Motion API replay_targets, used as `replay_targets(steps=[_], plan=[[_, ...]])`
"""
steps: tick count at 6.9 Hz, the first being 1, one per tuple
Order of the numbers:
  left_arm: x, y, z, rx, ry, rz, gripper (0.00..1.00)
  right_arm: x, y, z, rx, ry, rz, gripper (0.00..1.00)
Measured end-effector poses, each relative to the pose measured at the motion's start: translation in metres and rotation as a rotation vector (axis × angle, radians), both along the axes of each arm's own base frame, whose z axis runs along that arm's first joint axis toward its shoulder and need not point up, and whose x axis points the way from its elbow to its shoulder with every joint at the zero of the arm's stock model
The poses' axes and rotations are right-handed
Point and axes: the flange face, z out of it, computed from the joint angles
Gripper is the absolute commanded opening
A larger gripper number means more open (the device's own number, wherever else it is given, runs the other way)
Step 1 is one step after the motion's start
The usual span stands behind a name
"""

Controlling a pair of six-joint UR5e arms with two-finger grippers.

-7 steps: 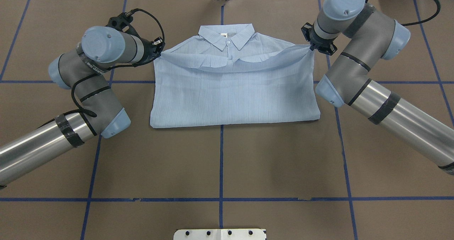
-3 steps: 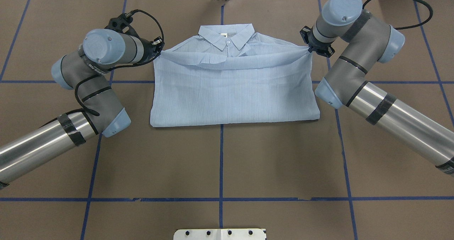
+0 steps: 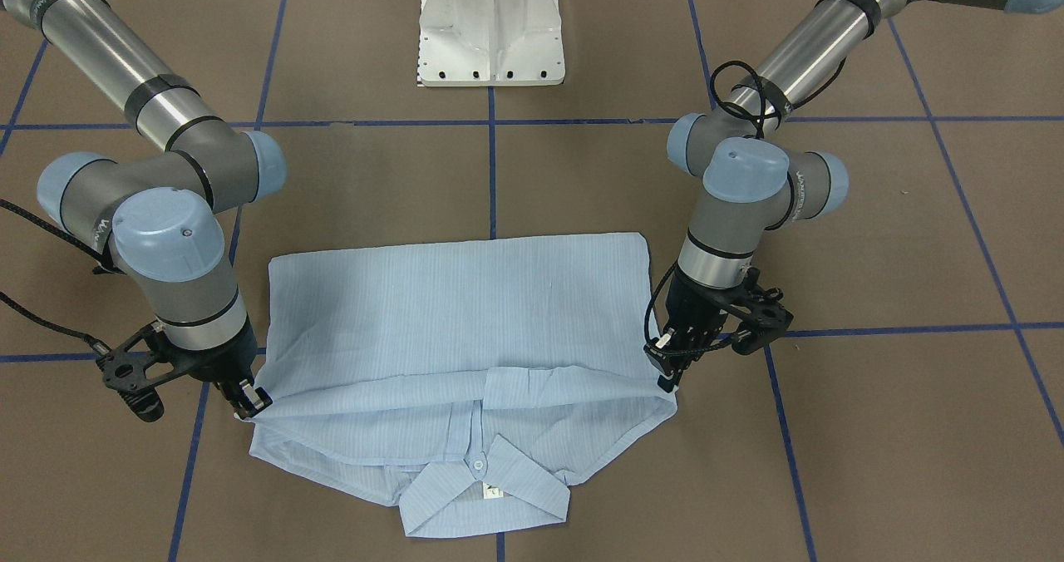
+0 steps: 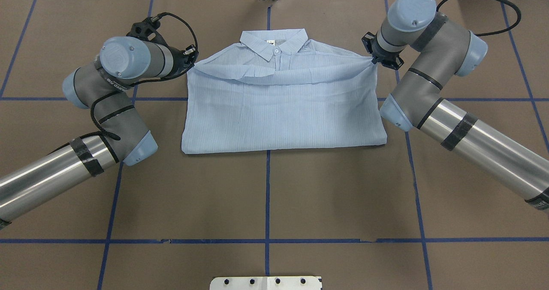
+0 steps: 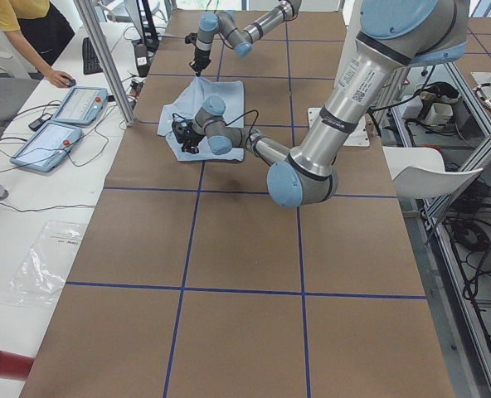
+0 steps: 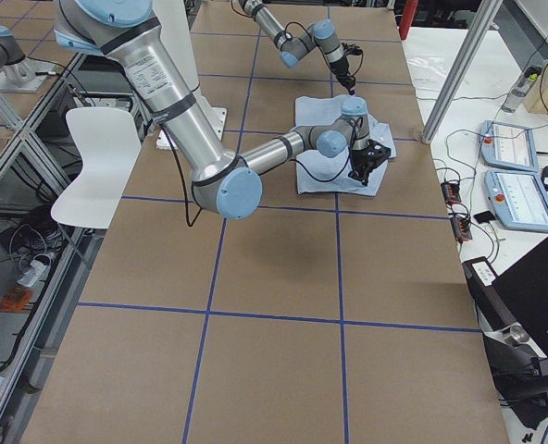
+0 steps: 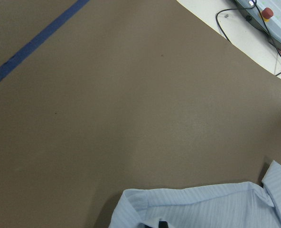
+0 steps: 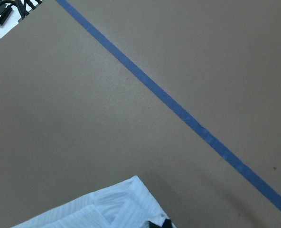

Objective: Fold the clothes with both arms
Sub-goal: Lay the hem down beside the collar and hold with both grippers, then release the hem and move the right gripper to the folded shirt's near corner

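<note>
Toward the far edge of the bench (image 4: 343, 187), the left claw (image 4: 191, 61) is clenched on one corner of the shirt (image 4: 279, 114), and the right claw (image 4: 377, 61) pinches the opposite corner of the same turned-over layer. Holding both ends at once draws that edge into a band between them, dipping slightly at its middle just short of the collar (image 4: 274, 41). This looks like the lower half being brought up over the chest so that the garment halves evenly without skewing.

The cloth is thin, light blue and finely striped. It is limp enough to sag and pucker where it is pinched, yet it lies flat with a clean, straight crease along its near side. The collar is stiffer, with two sharp points, a small pale button (image 4: 276, 50) and a white label (image 4: 270, 41) inside the neck.

The left arm (image 4: 107, 105) and right arm (image 4: 429, 88), grey with pale blue caps, reach in from either side with elbows bent. The shirt lies across the bench's middle blue tape line (image 4: 266, 195), on matt brown paper.
</note>
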Motion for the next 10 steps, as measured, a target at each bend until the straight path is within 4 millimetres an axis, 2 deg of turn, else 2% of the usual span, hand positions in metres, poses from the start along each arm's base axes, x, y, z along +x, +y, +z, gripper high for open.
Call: replay_targets(steps=[1, 2, 3, 4, 5, 7, 8, 10], plan=[[0.002, -0.003, 0.005, -0.008, -0.009, -0.002, 1.00, -0.003, -0.002, 0.000, 0.011, -0.002, 0.002, 1.00], [0.003, -0.005, 0.008, -0.010, -0.018, -0.006, 1.00, -0.007, -0.004, -0.004, 0.026, -0.007, 0.005, 1.00], [-0.002, -0.009, 0.007, 0.000, -0.023, -0.012, 1.00, -0.006, -0.004, -0.017, 0.041, -0.024, 0.007, 1.00], [-0.013, -0.014, 0.000, 0.031, -0.033, -0.009, 1.00, 0.002, 0.003, -0.036, 0.059, -0.061, 0.003, 1.00], [-0.020, -0.016, -0.007, 0.068, -0.043, 0.002, 1.00, 0.015, 0.023, -0.046, 0.074, -0.102, -0.008, 1.00], [-0.027, -0.013, -0.018, 0.115, -0.026, 0.006, 1.00, 0.028, 0.097, -0.026, 0.057, -0.153, -0.035, 1.00], [-0.029, -0.012, -0.019, 0.123, -0.018, 0.004, 1.00, 0.026, 0.126, -0.014, 0.017, -0.174, -0.027, 1.00], [-0.030, -0.012, -0.016, 0.123, -0.022, -0.003, 1.00, 0.014, 0.154, 0.004, -0.087, -0.228, 0.041, 0.89]])
